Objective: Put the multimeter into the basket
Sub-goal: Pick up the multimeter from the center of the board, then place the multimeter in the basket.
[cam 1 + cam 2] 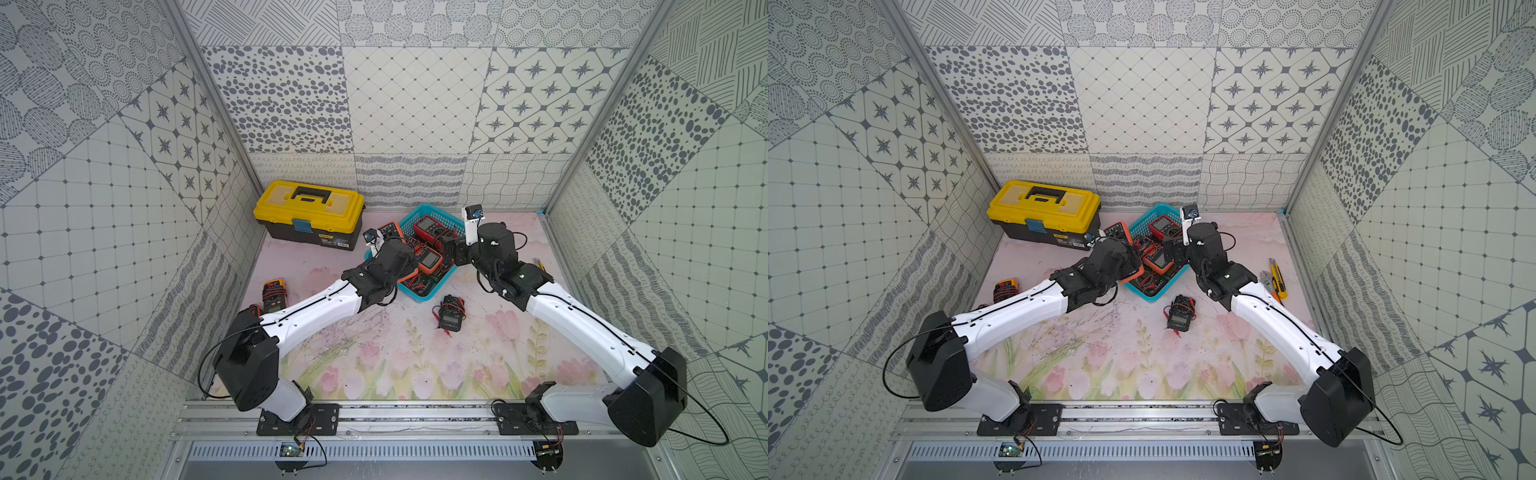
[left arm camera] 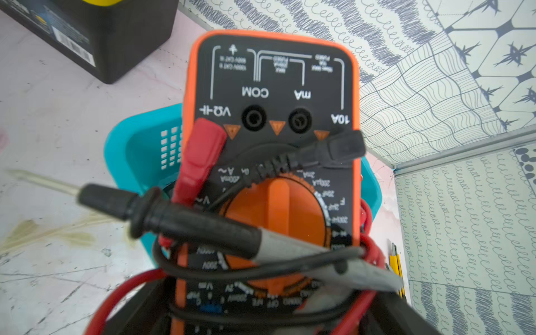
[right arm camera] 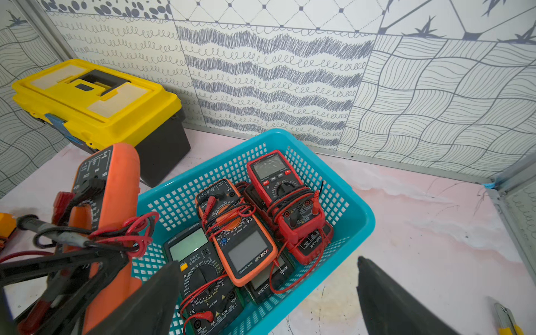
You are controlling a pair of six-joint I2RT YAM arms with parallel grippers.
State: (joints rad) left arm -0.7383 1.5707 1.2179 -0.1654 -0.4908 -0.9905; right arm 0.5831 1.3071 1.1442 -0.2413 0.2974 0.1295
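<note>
- Pink floral mat (image 1: 374, 353) covers the tabletop, closed in by grey-patterned tile walls.
- A turquoise mesh basket (image 1: 430, 296) sits toward the back of the mat, just beside a yellow-lidded black toolbox (image 1: 309, 208).
- The left gripper (image 2: 272, 310) is clenched around an orange multimeter (image 2: 275, 95), grasping its lower body.
- This meter is lifted off the mat and tilted. It hangs over the basket's rim on the toolbox side, partly outside the basket.
- Red and black test leads are wound around the held meter, and a black probe (image 2: 174, 220) lies across its dial.
- The right gripper (image 3: 266, 262) hovers over the basket with its fingers (image 3: 150, 293) spread wide, grasping nothing.
- Inside the basket lie a red multimeter (image 3: 278, 185), an orange-cased multimeter (image 3: 240, 240) and black meters (image 3: 200, 261) beneath them, all tangled in leads.
- A black multimeter (image 1: 451, 318) lies on the mat just in front of the basket.
- A yellow multimeter (image 1: 273, 293) lies near the left wall.
- A yellow utility knife (image 1: 1278, 278) and a wrench (image 1: 1266, 279) lie by the right wall.
</note>
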